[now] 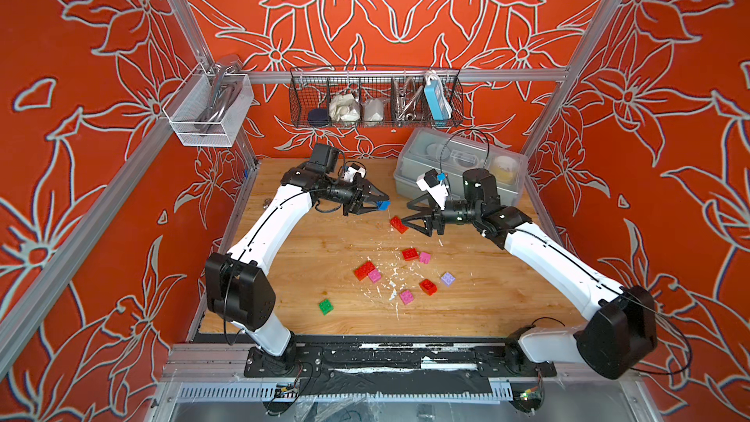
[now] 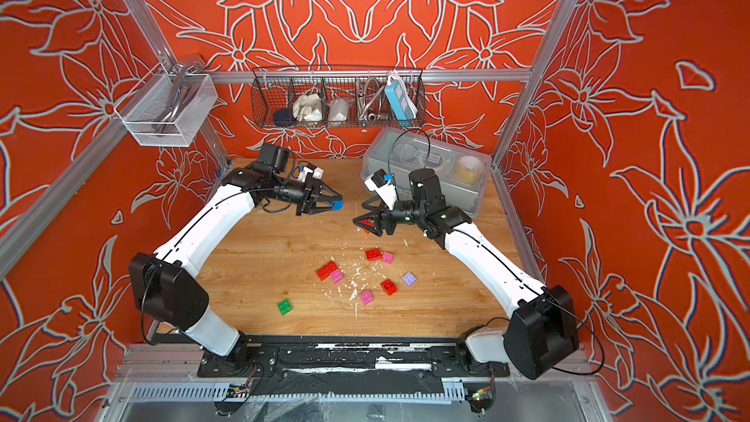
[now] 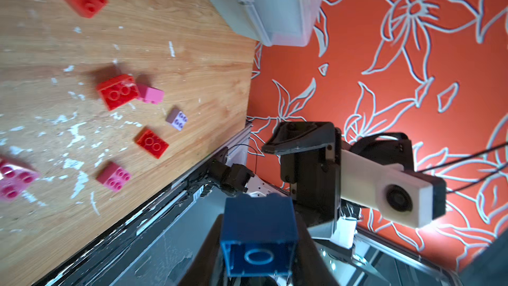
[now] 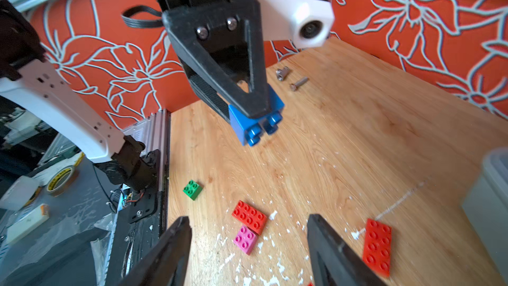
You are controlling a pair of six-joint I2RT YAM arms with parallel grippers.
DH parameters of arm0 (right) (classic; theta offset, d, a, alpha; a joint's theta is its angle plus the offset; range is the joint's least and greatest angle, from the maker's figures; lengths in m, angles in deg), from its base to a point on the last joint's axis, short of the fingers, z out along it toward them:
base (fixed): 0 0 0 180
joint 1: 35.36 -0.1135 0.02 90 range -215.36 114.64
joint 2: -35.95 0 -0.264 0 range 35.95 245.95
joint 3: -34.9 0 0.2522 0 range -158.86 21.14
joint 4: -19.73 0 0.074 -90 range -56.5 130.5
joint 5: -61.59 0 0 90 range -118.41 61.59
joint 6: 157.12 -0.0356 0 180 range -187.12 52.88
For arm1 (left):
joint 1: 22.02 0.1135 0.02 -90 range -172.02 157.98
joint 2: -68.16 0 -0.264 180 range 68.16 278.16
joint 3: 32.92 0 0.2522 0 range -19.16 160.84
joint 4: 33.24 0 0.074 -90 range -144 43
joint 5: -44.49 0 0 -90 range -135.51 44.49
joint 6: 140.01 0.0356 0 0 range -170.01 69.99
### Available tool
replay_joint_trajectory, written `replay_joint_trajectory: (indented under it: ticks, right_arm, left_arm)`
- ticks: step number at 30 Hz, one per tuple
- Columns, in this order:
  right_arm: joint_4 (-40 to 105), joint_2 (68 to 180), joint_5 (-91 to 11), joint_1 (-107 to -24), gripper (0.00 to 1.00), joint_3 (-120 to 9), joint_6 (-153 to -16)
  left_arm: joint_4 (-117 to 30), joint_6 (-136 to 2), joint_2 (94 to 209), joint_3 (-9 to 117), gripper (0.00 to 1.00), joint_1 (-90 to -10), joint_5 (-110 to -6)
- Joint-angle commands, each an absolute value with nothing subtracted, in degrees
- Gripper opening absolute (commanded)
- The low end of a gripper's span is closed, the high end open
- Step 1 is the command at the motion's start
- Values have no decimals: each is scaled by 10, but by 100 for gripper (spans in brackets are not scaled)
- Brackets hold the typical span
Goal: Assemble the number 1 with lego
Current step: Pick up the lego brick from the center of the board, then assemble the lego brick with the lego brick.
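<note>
No legible text, label, brand, number or sign on any surface in view.

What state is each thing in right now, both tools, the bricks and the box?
Left tool: shut on the blue brick.
Blue brick: held in the air, off the table.
Right tool: open, empty.
Red brick by the right tool: flat on the table, studs up, loose.
Green brick: loose on the table, studs up.
Grey box: lid on.
</note>
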State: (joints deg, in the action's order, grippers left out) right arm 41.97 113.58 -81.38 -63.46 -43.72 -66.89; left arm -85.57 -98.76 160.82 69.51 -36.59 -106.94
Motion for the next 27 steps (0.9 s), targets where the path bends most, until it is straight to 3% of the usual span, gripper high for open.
replay_joint_trajectory:
  ticks: [1, 8, 15, 27]
  right_arm:
    - [384, 1146, -858, -638, 73, -459, -685]
    - [346, 1167, -871, -636, 80, -489, -724]
    - [372, 1185, -925, -635, 79, -531, -703]
    - [364, 1184, -900, -630, 78, -537, -696]
  left_arm:
    - [-749, -1047, 1602, 683, 31, -364, -1135]
    - [-684, -1077, 1597, 668, 31, -363, -1164]
    - [-653, -1079, 1594, 657, 30, -365, -1181]
    - [-604, -1088, 1566, 628, 30, -376, -1207]
